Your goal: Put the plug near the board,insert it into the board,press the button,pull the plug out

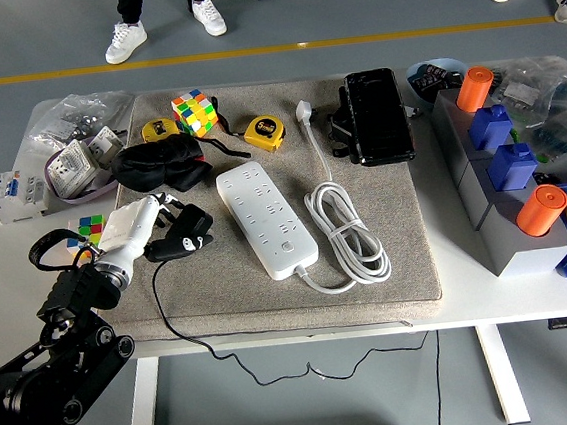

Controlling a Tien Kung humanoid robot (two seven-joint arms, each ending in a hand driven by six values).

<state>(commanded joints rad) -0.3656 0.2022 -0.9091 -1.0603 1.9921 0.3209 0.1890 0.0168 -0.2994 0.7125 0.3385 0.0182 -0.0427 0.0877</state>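
My left hand is curling its fingers around the black plug on the grey mat, left of the white board. Plug is lying just apart from the board's left edge, black cord trailing off the near edge. Board's own white cable is sitting coiled to its right.

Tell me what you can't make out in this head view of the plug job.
- Black plug: its prongs face away, and the white left hand covers part of it, so the grip is unclear.
- White power strip: button too small to read.
- Right hand: outside the frame.
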